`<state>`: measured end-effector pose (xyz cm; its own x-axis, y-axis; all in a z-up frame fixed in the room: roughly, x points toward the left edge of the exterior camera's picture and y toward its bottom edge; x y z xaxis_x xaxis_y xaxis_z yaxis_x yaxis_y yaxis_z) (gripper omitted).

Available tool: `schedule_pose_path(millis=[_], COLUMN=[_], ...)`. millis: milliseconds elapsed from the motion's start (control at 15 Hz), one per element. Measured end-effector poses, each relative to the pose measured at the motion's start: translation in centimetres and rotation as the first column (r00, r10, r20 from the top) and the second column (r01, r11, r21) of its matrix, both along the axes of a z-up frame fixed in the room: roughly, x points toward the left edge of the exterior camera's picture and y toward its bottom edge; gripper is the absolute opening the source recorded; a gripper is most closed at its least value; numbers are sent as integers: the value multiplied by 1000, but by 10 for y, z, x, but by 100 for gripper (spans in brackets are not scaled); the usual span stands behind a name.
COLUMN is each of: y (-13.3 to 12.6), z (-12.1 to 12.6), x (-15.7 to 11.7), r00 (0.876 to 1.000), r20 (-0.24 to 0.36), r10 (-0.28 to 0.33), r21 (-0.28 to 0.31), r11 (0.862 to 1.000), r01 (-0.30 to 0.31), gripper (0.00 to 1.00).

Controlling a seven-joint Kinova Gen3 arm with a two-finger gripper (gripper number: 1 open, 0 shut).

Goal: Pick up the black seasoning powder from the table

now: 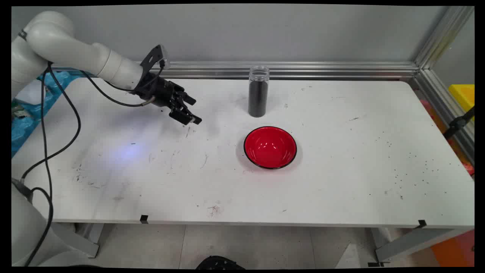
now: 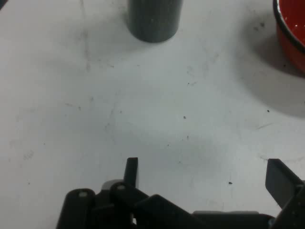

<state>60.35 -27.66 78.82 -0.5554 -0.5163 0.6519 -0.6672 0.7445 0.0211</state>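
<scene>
Main view, item one: black two-finger gripper [image 1: 189, 110], carried on the white arm [image 1: 75, 53] that enters from ten o'clock. It hangs low over the white table [image 1: 341, 170], tilted and pointing toward four o'clock, holding nothing. Black cables [image 1: 49, 125] loop down from the arm at nine o'clock. In the hand view the gripper [image 2: 205, 174] shows two dark fingers [image 2: 131, 171] set far apart, with bare tabletop between them: fingers spread wide.

Item two: tall cylindrical jar [image 1: 258, 91], clear plastic, upright, without a lid. It is filled with dark, near-black contents up to a short clear band below the rim. It stands toward the table's far edge, near twelve o'clock from the table's centre and at about three o'clock from the gripper, well apart from it. In the hand view only its dark lower body [image 2: 154, 20] shows, at about twelve o'clock along the top edge.

Item three: round bowl [image 1: 270, 147], glossy red inside, with a thin black rim and a red outer wall. It sits upright and holds nothing, close to the table's centre, near the jar at the jar's six o'clock, the two apart. It lies at four o'clock from the gripper. The hand view catches an arc of it [image 2: 291, 28] at two o'clock.

Item four: tabletop, white, marked with scuffs and scattered dark specks, thickest toward four o'clock.
</scene>
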Motion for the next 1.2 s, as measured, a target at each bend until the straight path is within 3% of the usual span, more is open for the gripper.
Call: schedule_pose_path(millis=[600,1200], y=[-32,-82], z=[-4,-36], x=[-12,-48], r00=[998,991], r20=[-63,-121], r10=[-9,-52], r21=[-93,-165], r11=[996,986], r01=[3,31], gripper=[100,100])
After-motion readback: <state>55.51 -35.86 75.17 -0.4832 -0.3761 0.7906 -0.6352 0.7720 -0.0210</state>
